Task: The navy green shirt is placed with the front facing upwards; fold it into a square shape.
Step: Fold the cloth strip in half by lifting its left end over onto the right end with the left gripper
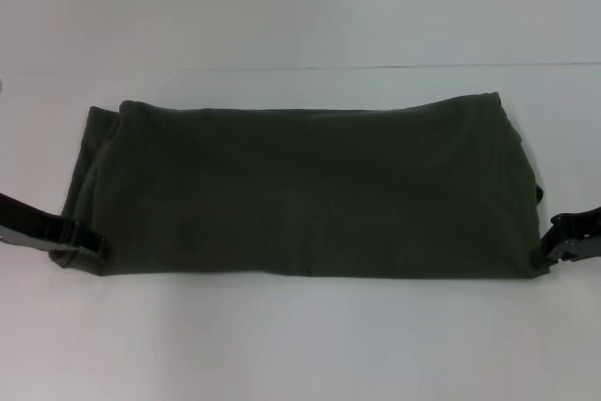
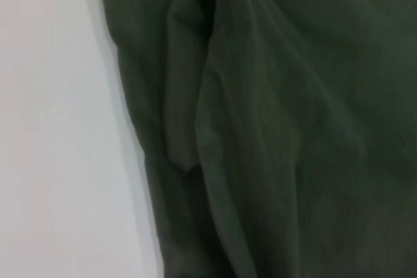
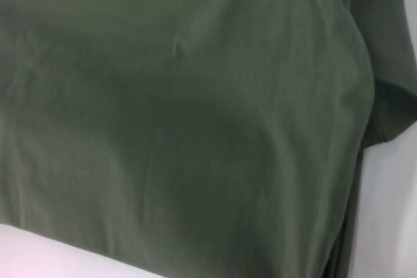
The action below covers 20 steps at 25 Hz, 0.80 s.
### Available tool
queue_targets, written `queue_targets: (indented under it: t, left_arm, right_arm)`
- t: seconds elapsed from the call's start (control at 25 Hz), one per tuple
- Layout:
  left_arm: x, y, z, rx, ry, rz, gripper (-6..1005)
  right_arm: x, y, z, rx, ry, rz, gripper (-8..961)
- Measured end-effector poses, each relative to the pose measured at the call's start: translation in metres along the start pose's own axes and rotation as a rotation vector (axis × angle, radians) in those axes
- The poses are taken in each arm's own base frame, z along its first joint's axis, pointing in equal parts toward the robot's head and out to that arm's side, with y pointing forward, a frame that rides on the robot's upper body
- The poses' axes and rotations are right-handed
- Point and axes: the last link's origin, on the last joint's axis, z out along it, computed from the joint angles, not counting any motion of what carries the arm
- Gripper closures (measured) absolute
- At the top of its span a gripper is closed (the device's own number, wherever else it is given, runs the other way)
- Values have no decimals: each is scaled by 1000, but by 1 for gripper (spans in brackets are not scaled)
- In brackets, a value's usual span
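Across the middle of the white desk (image 1: 300, 345) lies the navy green shirt (image 1: 300, 190), folded into a wide band that runs from near the desk's left edge to near its right edge, plain fabric uppermost (no lettering or collar shows). Its near edge is fairly straight; its far edge bulges a little, and doubled layers show at both short ends.

At the shirt's left end, near the near-left corner of the cloth, the left claw (image 1: 91, 241) meets the fabric edge; its fingers are still open, not yet holding it. At the right end, by the near-right corner of the cloth, the right claw (image 1: 554, 249) touches the shirt's edge, though I cannot tell whether its fingers are pinching the cloth or merely beside it.

The left wrist view shows layered folds of the shirt beside bare desk; the right wrist view shows smooth cloth with a sleeve edge poking out.
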Motion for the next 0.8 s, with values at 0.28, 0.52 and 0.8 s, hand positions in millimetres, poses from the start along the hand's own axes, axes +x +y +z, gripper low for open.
queue_targets:
  t: [0.28,0.52,0.8]
  left_arm:
    - [0,-1,0,7,7,7,555]
    - [2,-1,1,13,13,17,786]
    - [2,-2,1,17,15,18,927]
  right_arm:
    - [0,0,-1,0,-2,0,936]
    - [-1,0,-1,-2,-3,1,936]
    - [0,0,-1,-3,-2,1,936]
